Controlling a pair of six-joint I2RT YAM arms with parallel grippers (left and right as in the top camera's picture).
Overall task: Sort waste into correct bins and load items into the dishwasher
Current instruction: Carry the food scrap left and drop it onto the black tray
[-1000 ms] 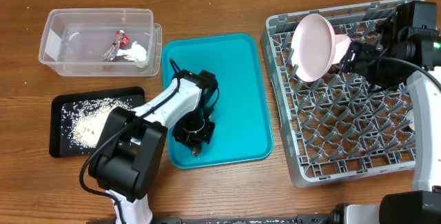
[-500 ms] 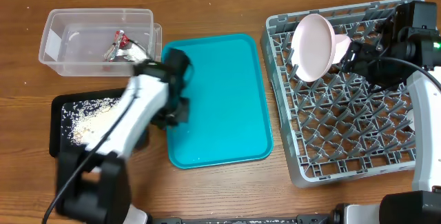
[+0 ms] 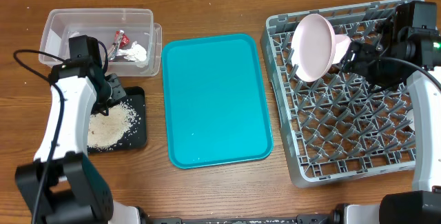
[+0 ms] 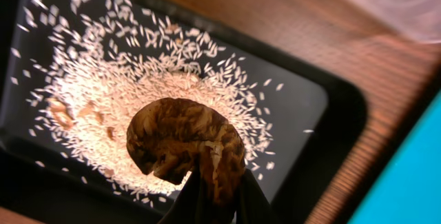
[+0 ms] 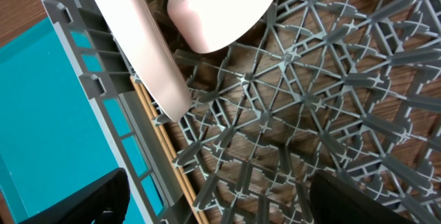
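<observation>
Rack [image 3: 358, 114], right: plate [image 3: 310, 45], bowl [image 3: 340, 46], chopsticks [image 5: 162, 148] inside; my right gripper [image 5: 217, 182] above, jaws spread. Teal tray [image 3: 217, 100], centre. Tub [image 3: 55, 52], far left: wrapper [image 3: 118, 43], tissue [image 3: 138, 52]. Black tray [image 3: 140, 114], left, nearer: rice [image 3: 114, 122]. My left gripper [image 4: 213, 196] pinches the scrap [image 4: 182, 138] just over that rice.

The serving tray [image 3: 217, 100] lies at the middle of the worktop [image 3: 227, 10]. To its left and further back stands the plastic tub [image 3: 52, 41], just beside its far-left corner. The wrapper [image 3: 118, 43] and tissue [image 3: 138, 52] lie in the tub's end nearest the serving tray. In front of the tub, also left of the serving tray, sits the shallow tray [image 3: 139, 131] with a heap of rice [image 3: 107, 124] in it. The food scrap [image 4: 186, 141] hangs above that heap, pinched in the jaws of the left gripper [image 4: 210, 196]. Right of the serving tray sits the dish rack [image 3: 344, 127]. The plate [image 3: 310, 47] stands tilted in the rack's far corner nearest the serving tray. A bowl [image 3: 339, 48] sits just beside the plate, on the side away from the serving tray. The chopsticks [image 5: 162, 151] lie inside the rack along the wall facing the serving tray.
</observation>
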